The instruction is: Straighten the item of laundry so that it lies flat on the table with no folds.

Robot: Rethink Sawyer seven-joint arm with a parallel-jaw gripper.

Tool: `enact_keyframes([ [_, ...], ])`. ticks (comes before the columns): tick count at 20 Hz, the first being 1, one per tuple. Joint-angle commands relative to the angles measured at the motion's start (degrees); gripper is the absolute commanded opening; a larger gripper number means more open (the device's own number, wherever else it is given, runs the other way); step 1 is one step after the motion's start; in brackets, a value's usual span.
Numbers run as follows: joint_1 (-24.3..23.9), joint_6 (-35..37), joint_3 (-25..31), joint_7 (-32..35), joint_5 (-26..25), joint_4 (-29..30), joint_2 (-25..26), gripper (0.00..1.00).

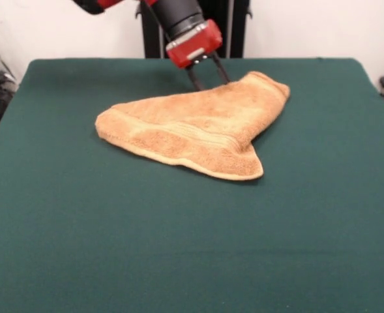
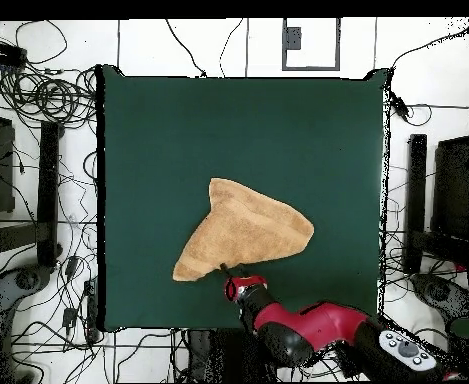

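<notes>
Towel [image 1: 198, 130] folded into a triangle mid-table [image 1: 81, 248]; gripper [image 1: 208, 78] open, prongs at its 12 o'clock edge, prob. to grab & unfold.

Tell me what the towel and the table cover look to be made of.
The towel looks like terry cotton: a nubby, looped orange-tan pile with flatter woven bands near its edges, matte and soft. The table seems covered in felt-like cloth: dark green, even and dull, without shine or visible weave. What lies under that cover cannot be seen.
</notes>
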Motion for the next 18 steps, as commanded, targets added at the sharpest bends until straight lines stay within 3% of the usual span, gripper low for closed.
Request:
enact_keyframes([
  [1,6.7,-10.8,-4.3,0.5,5.3,-4.4,0.7,1.0],
  [6,9.4,-12.6,-7.6,1.1,6.8,-4.7,0.3,1.0],
  [7,8.4,-14.4,-9.6,0.1,5.7,-5.4,2.5,1.0],
  [18,17.2,-30.8,-20.9,-5.5,17.7,-3.6,2.4,1.0],
])
